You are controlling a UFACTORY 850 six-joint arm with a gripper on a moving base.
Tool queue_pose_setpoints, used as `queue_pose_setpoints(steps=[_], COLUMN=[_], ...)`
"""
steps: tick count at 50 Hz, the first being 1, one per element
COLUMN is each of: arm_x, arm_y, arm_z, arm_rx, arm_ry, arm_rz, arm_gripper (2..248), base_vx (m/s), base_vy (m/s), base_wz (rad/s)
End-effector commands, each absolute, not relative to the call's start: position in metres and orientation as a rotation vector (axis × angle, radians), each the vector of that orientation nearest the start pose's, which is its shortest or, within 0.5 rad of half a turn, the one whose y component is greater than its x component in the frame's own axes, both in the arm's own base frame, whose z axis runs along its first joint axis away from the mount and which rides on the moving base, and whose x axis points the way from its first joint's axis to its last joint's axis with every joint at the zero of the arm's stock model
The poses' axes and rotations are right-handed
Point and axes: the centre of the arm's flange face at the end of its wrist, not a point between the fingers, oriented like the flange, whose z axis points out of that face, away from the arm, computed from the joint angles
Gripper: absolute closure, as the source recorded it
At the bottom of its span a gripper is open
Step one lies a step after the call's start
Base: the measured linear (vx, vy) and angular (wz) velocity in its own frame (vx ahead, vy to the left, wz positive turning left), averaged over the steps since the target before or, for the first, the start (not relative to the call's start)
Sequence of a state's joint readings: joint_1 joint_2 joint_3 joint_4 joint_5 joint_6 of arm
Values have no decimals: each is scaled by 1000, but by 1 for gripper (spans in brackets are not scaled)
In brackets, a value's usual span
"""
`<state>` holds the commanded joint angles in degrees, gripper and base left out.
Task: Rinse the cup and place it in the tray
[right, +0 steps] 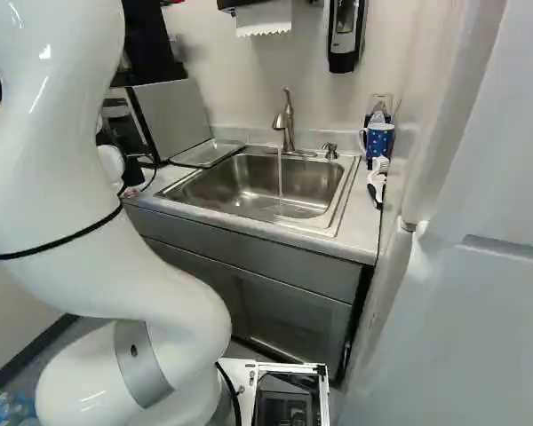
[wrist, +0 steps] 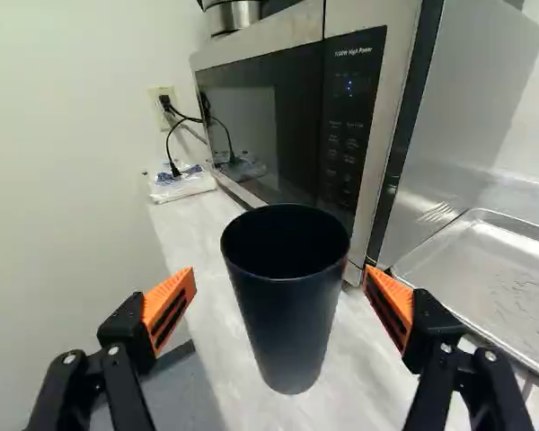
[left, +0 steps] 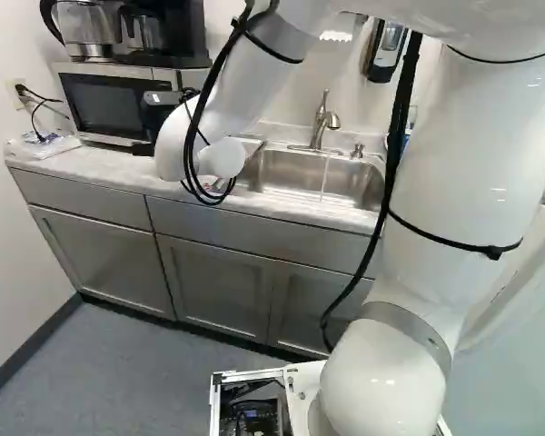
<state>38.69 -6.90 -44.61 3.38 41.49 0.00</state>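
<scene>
At the left end of the worktop (left: pixel 100 165) lies a clear packet (wrist: pixel 181 182) with blue print. Next comes the microwave (left: pixel 113 102), pale lettering down its dark control panel (wrist: pixel 349 117) and a small blue light on its display. Before it, the gripper (left: pixel 159 113) has its fingers spread wide and grips nothing; the black cup (wrist: pixel 287 305) stands upright on the worktop between them, a gap on either side, its outer wall plain where seen. Right of the microwave is the metal tray (right: pixel 208 153), then the sink (right: pixel 258 189), water running from the faucet (right: pixel 286 120). Further right stands a blue patterned mug (right: pixel 379 140).
</scene>
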Motion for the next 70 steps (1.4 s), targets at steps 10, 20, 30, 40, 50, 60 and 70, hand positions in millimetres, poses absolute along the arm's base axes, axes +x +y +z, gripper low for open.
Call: queue_pose_setpoints(steps=[10,20,30,40,50,60,70], arm_x=[404,404,404,404,404,403,402], arm_y=[319,319,319,319,319,318,312], arm_z=[489,489,489,489,489,496,507], arm_rx=[-2047,-2047,-2047,-2047,-2047,-2034,-2019], arm_ry=[-632,-632,-632,-632,-632,-627,-613], arm_rz=[-1672,-1672,-1672,-1672,-1672,-1685,-1706], arm_gripper=[3,3,16,93,128,128,128], base_vx=[0,0,0,0,0,0,0], base_vy=[0,0,0,0,0,0,0], base_wz=[0,0,0,0,0,0,0])
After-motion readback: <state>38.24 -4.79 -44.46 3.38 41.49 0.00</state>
